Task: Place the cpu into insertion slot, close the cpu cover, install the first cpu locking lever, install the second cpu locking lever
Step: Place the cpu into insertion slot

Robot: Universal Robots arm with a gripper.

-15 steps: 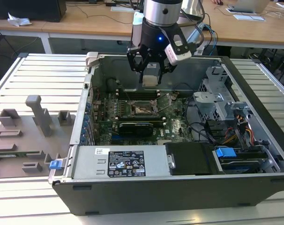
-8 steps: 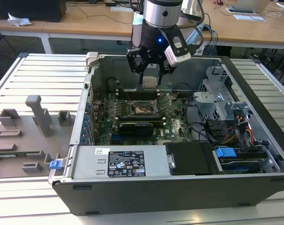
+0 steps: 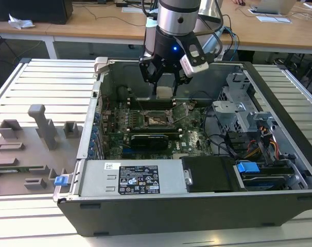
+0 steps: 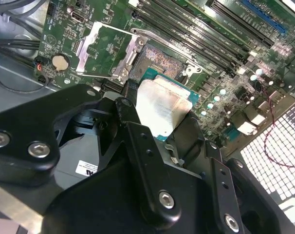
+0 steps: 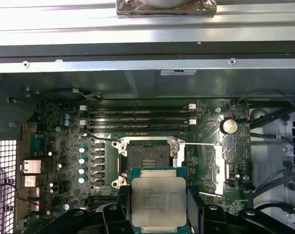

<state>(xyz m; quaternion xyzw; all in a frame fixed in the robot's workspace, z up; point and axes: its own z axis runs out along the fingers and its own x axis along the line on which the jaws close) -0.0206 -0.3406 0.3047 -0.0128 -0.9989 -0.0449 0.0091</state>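
Silver-grey, pinched at its edges by the claw (image 5: 158, 213), the cpu (image 5: 158, 195) hangs above the green motherboard (image 5: 206, 119), near the bare insertion slot (image 5: 148, 158) with the cpu cover (image 4: 85, 48) swung open, so any tilt or sideways offset on lowering could jam a corner on the rim or bend the contacts.

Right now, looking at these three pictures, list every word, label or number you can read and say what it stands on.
No text can be read for certain.
Large label on the computer case: print too small.
Small white sticker beside it: blurred.
Top of the cpu: faint lines of print, unreadable.
White label on the case's inner wall: blurred.
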